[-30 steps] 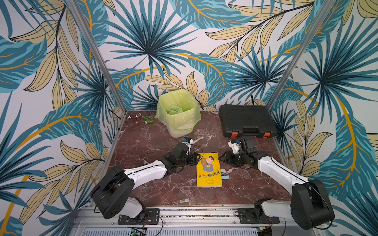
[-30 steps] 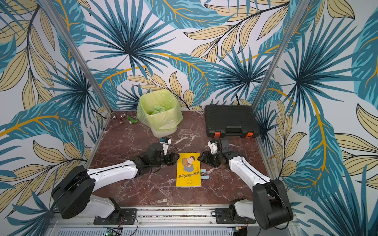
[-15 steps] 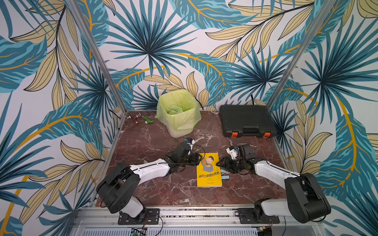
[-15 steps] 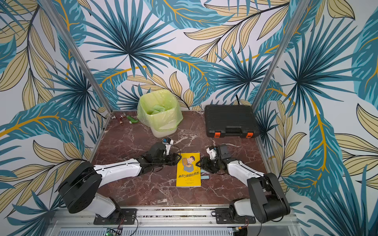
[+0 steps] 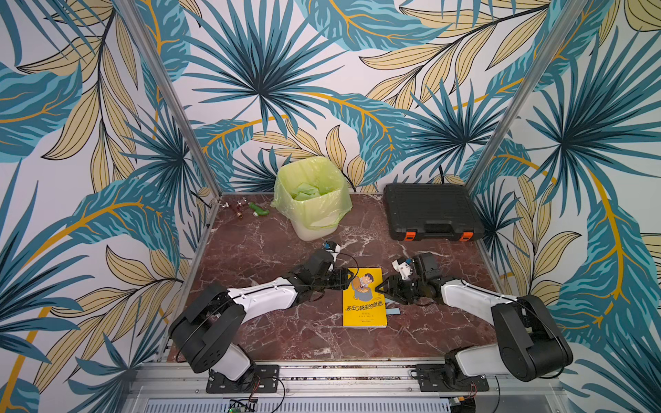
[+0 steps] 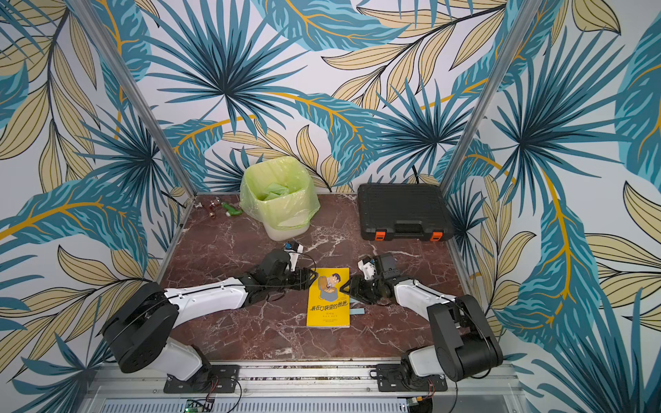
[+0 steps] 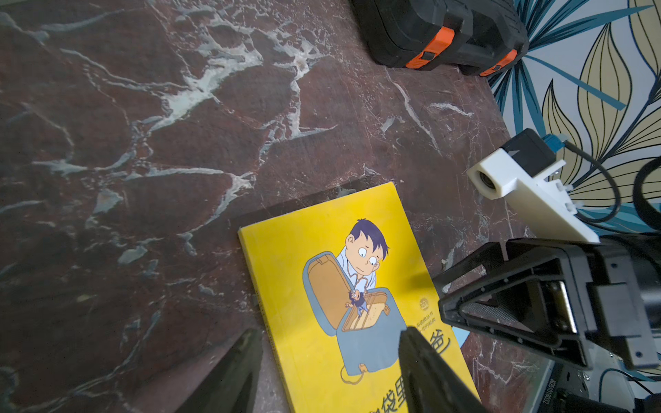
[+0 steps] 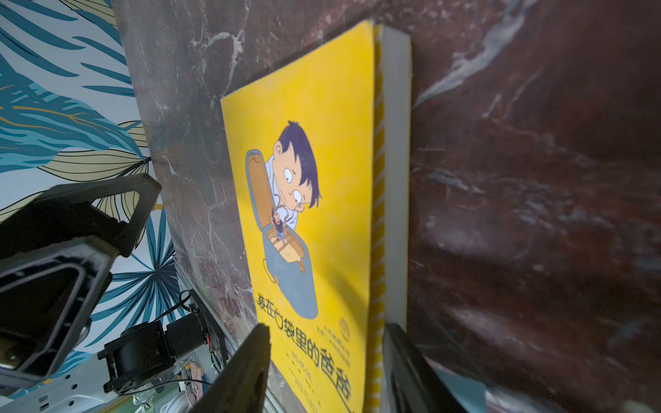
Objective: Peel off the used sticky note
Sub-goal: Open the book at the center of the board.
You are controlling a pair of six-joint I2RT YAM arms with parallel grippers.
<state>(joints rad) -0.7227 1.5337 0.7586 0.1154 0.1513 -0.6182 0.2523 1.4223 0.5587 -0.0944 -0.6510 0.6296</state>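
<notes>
A yellow book [image 5: 365,302] [image 6: 328,304] lies flat on the marble table. A pale blue sticky note [image 5: 394,311] [image 6: 357,311] pokes out from under its right edge, most of it hidden by the book. My left gripper [image 5: 348,280] [image 7: 329,354] is open at the book's upper left corner, one finger over the table and one over the cover. My right gripper [image 5: 381,289] [image 8: 323,343] is open at the book's right edge, its fingers astride the cover's edge and the page block. The note [image 8: 461,388] shows just beside its outer finger.
A white bin with a green bag [image 5: 311,200] stands at the back centre. A shut black tool case [image 5: 429,211] sits at the back right. Small fittings [image 5: 246,209] lie in the back left corner. Patterned walls close in both sides.
My right gripper has moved left and down to the book's right edge. The left gripper has hardly shifted beside the book's upper left corner.
</notes>
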